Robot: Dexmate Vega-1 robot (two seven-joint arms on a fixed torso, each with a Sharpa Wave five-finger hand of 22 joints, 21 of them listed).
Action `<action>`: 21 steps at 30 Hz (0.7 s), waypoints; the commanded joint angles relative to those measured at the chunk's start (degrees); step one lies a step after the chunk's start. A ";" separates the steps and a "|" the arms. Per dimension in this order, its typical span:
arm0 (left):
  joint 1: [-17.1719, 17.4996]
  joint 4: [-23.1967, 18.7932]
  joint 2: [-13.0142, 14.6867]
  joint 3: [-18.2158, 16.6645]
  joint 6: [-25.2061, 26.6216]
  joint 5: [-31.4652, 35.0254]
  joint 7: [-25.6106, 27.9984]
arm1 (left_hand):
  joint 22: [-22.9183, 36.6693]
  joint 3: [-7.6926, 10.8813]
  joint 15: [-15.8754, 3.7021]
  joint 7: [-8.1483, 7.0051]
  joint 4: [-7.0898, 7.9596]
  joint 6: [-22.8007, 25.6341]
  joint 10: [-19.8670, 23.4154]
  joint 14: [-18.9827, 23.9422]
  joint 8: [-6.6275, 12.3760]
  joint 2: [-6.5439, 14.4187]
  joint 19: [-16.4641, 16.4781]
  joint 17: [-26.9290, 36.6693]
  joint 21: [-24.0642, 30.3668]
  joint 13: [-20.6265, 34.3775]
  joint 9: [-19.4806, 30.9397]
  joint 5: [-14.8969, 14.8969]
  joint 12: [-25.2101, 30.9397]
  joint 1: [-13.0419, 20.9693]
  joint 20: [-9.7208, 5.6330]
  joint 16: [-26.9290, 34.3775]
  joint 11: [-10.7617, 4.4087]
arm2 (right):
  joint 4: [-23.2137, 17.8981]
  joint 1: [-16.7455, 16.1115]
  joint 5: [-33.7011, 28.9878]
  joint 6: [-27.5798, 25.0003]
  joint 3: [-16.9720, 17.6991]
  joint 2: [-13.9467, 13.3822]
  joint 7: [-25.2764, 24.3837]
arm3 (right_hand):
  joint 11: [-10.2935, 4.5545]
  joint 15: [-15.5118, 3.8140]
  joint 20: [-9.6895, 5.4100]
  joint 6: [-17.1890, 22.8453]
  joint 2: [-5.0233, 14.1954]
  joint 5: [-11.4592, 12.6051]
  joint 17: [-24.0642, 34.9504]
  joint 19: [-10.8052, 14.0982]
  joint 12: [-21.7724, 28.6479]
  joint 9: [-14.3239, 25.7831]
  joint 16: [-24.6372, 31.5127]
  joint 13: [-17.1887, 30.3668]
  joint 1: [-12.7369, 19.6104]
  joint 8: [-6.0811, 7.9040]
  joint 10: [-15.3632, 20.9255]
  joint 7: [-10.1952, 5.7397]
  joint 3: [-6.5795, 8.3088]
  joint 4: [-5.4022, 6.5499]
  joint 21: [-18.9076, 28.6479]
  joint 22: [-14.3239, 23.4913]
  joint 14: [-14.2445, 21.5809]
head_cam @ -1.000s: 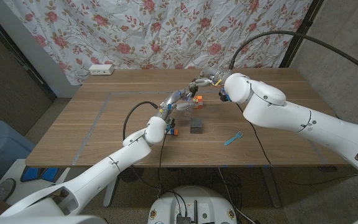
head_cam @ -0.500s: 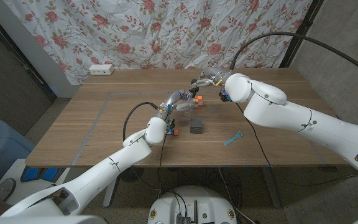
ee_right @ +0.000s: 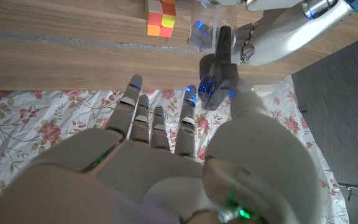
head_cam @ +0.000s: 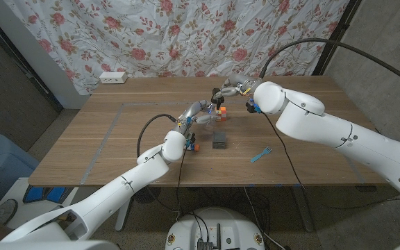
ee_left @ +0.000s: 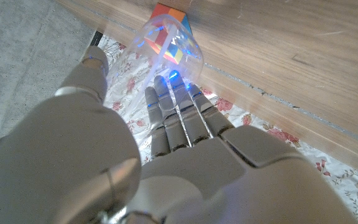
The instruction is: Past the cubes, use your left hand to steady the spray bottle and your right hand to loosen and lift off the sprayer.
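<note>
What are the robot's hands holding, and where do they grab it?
The left hand holds the clear spray bottle around its body. The right hand grips the dark sprayer on top.

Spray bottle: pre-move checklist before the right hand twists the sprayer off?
1. Left hand steadying the spray bottle: ok, fingers wrap the clear body in the left wrist view.
2. Right hand on the sprayer: ok, thumb and a finger sit on the dark head.
3. Bottle upright on the table: cannot tell, the hands cover it.
4. Colored cube clear of the twist: cannot tell, it sits close beside the bottle.
5. Sprayer already loosened: cannot tell.
6. Gray block and blue item out of the way: ok.
</note>
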 commanded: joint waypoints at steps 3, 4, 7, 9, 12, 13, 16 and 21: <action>-0.38 0.37 0.01 0.22 -0.69 -0.22 -0.90 | 0.22 1.60 -6.39 -2.24 1.13 7.48 4.33 0.65 0.24 8.88 0.61 0.25 -0.04 0.14 0.02 -0.20 -0.07 -2.44 -2.91 -0.02 -3.97 | 0.45 -2.95 4.16 2.63 3.77 0.17 -2.94 | -0.76 -0.09 -0.05 0.62 0.49 0.11 0.00 0.83 0.38 0.32 0.32 0.18 2.93 0.59 0.52 -1.54 1.39 -0.19 0.20 0.04 0.39; -0.42 0.47 -0.03 0.25 -0.83 -0.27 -0.94 | 0.22 1.59 -6.38 -2.22 1.11 7.43 4.34 0.70 0.22 8.81 0.62 0.22 -0.04 0.15 0.02 -0.20 -0.07 -2.48 -2.91 -0.04 -3.97 | 0.52 -3.04 4.51 2.64 3.98 0.23 -2.99 | -0.96 -0.13 -0.07 0.71 0.64 0.17 0.01 0.89 0.37 0.37 0.36 0.17 3.53 0.65 0.58 -1.74 1.63 -0.24 0.19 0.04 0.45; -0.49 0.64 -0.13 0.31 -0.96 -0.25 -0.96 | 0.22 1.62 -6.34 -2.20 1.14 7.45 4.38 0.67 0.22 8.85 0.61 0.23 -0.05 0.17 0.02 -0.20 -0.08 -2.54 -2.94 -0.07 -3.95 | 0.83 -3.89 5.93 3.79 5.19 0.28 -3.47 | -1.04 -0.18 -0.08 0.86 0.76 0.24 0.01 0.96 0.34 0.41 0.37 0.16 4.16 0.74 0.61 -2.05 1.87 -0.30 0.18 0.03 0.46; -0.45 0.73 -0.23 0.26 -1.07 -0.32 -0.83 | 0.22 1.66 -6.38 -2.19 1.16 7.39 4.38 0.69 0.19 8.92 0.61 0.23 -0.05 0.18 0.02 -0.20 -0.10 -2.57 -2.92 -0.08 -3.96 | 1.07 -4.50 7.36 4.68 6.30 0.27 -3.43 | -1.23 -0.23 -0.08 0.84 0.83 0.31 0.01 1.01 0.32 0.47 0.38 0.15 4.94 0.76 0.64 -2.45 2.14 -0.39 0.16 0.02 0.47; -0.44 0.78 -0.28 0.24 -1.09 -0.30 -0.74 | 0.22 1.67 -6.39 -2.14 1.21 7.47 4.40 0.71 0.21 8.94 0.60 0.23 -0.06 0.21 0.01 -0.21 -0.12 -2.71 -2.95 -0.11 -3.97 | 1.05 -5.11 7.85 5.20 6.78 0.35 -4.44 | -1.55 -0.12 0.05 0.26 0.91 0.40 0.02 0.83 0.17 0.41 0.30 0.13 6.44 0.48 0.48 -4.53 2.57 -0.37 0.00 0.00 0.22; -0.43 0.79 -0.32 0.23 -1.09 -0.31 -0.70 | 0.22 1.67 -6.41 -2.20 1.19 7.49 4.39 0.71 0.22 8.94 0.59 0.25 -0.06 0.21 0.01 -0.21 -0.13 -2.69 -2.95 -0.10 -3.97 | 1.08 -5.14 8.11 5.26 6.88 0.35 -4.49 | -1.78 -0.17 0.10 0.41 1.04 0.46 0.04 0.65 0.17 0.36 0.29 0.12 7.03 0.51 0.54 -5.26 2.77 -0.36 -0.09 -0.01 0.13; -0.57 0.99 -0.35 0.31 -1.30 -0.35 -0.89 | 0.22 1.68 -6.36 -2.21 1.19 7.42 4.45 0.71 0.18 8.96 0.59 0.26 -0.06 0.23 0.01 -0.22 -0.13 -2.74 -2.94 -0.11 -3.96 | 1.31 -5.51 9.10 6.15 7.51 0.28 -4.70 | -2.25 -0.18 0.08 0.96 1.28 0.55 0.10 0.42 0.11 0.27 0.32 0.11 8.21 0.67 0.53 -6.67 3.15 -0.32 -0.18 -0.02 0.08; -0.91 1.43 -0.51 0.52 -1.67 -0.39 -1.25 | 0.22 1.71 -6.40 -2.18 1.23 7.47 4.48 0.76 0.19 8.98 0.58 0.25 -0.07 0.26 0.01 -0.23 -0.15 -2.87 -2.94 -0.15 -3.82 | 1.50 -5.60 9.82 6.58 7.78 0.25 -5.19 | -2.89 -0.19 0.05 1.55 1.60 0.70 0.21 0.25 0.16 0.15 0.40 0.10 9.63 0.83 0.81 -8.50 3.57 -0.26 -0.22 -0.02 0.02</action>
